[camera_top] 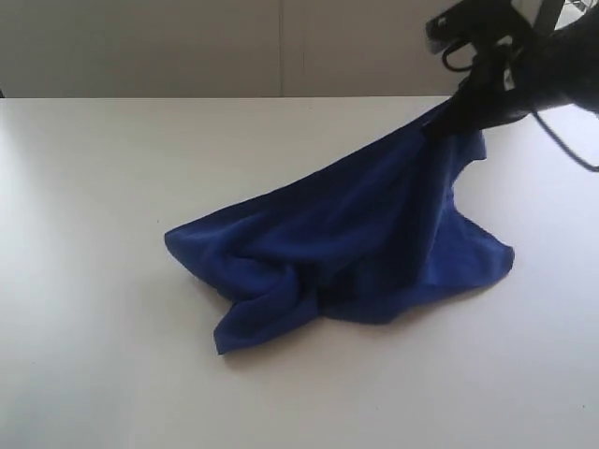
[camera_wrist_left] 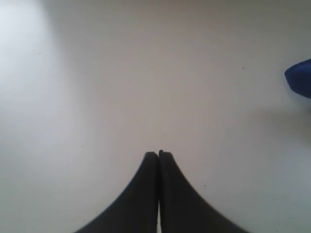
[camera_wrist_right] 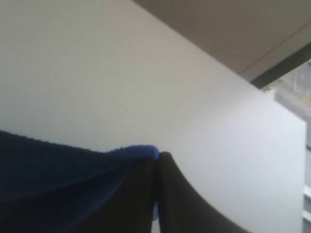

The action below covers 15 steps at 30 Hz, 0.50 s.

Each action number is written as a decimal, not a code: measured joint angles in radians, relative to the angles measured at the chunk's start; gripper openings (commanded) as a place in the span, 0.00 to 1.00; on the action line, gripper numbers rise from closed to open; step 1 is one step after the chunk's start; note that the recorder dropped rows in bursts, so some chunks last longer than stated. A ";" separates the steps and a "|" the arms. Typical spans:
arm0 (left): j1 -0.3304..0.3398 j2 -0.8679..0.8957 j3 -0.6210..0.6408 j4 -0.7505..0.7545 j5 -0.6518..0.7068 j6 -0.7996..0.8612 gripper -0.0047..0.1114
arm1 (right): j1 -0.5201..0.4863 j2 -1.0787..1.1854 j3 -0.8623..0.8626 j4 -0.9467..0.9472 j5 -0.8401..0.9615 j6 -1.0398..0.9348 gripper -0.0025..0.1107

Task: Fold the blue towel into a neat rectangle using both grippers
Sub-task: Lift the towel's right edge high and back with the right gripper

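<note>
The blue towel [camera_top: 356, 243] lies crumpled on the white table [camera_top: 94, 281], its far right corner pulled up off the surface. My right gripper [camera_top: 447, 120] is shut on that raised corner; in the right wrist view the towel [camera_wrist_right: 58, 174] drapes over one finger and a blue edge is pinched between the fingertips of the right gripper [camera_wrist_right: 158, 156]. My left gripper [camera_wrist_left: 158, 154] is shut with nothing in it, over bare table. A small tip of the towel [camera_wrist_left: 300, 77] shows at that view's edge. The left arm is out of the exterior view. No white label shows.
A pale wall [camera_top: 234, 47] runs behind the table's far edge. The right arm's black body and cables [camera_top: 543, 65] hang over the far right corner. The table edge and a darker strip [camera_wrist_right: 233, 34] show in the right wrist view.
</note>
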 measured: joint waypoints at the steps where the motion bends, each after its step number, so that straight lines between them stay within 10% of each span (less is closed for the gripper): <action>1: 0.000 0.000 0.000 0.000 0.000 0.000 0.04 | 0.000 -0.032 0.000 0.000 0.011 -0.017 0.02; 15: 0.000 0.000 0.000 0.000 0.000 0.000 0.04 | 0.110 -0.349 0.000 0.000 0.179 -0.206 0.02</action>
